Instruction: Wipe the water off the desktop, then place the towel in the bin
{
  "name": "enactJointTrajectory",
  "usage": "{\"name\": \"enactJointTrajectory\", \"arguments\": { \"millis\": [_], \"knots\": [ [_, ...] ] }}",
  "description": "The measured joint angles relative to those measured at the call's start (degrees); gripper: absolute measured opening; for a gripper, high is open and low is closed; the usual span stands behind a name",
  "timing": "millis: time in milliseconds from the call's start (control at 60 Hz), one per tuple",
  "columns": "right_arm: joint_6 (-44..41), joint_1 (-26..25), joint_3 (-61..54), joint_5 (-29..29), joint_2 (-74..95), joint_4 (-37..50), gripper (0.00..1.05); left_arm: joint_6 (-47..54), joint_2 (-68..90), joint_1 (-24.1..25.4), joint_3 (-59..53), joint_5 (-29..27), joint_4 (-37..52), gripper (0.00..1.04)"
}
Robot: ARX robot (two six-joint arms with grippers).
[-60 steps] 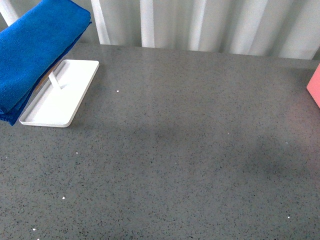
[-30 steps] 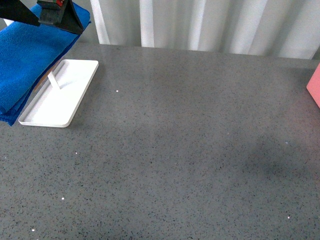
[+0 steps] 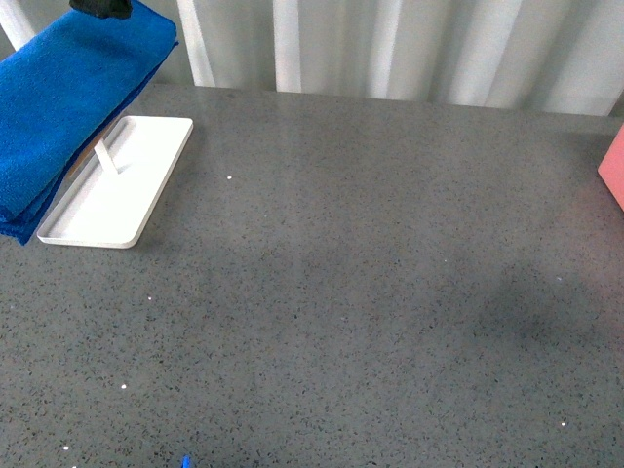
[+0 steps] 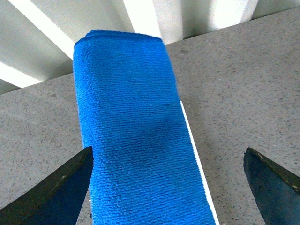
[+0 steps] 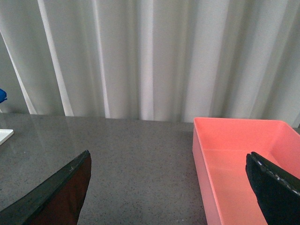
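Left claw point(image 4: 167, 151), spread wide, hovers over the bright blue fluffy towel point(image 4: 131, 131) lying across a white tray point(image 3: 117, 185) at the grey speckled surface point(image 3: 370, 273)'s far left. Right claw point(image 5: 168, 157) spread, near salmon-pink bin point(image 5: 243, 164).

Left claw point(image 3: 97, 7): entered above far end of towel point(image 3: 68, 107) half a second ago, now mostly gone past top edge, dark sliver only. Blue speck point(image 3: 185, 461): newly showing low in front view, over table point(image 3: 390, 292).
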Motion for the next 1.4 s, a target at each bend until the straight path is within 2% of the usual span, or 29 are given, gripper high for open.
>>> {"name": "enactJointTrajectory", "arguments": {
  "millis": [267, 617, 1134, 1268, 1401],
  "knots": [
    [0.0, 0.0, 0.0, 0.0, 0.0, 0.0, 0.98, -0.72, 6.71, 2.1, 1.62, -4.87, 1.07, 0.98],
    [0.0, 0.0, 0.0, 0.0, 0.0, 0.0, 0.98, -2.36, 7.5, 2.62, 2.03, -4.85, 1.51, 0.98],
    [0.0, 0.0, 0.0, 0.0, 0.0, 0.0, 0.98, -2.97, 7.45, 2.73, 1.88, -3.43, 0.85, 0.15],
    [0.0, 0.0, 0.0, 0.0, 0.0, 0.0, 0.98, -3.26, 7.13, 2.89, 1.9, -2.82, 0.68, 0.06],
    [0.0, 0.0, 0.0, 0.0, 0.0, 0.0, 0.98, -3.87, 6.51, 3.54, 2.38, -1.44, -0.68, 0.06]
  ]
}}
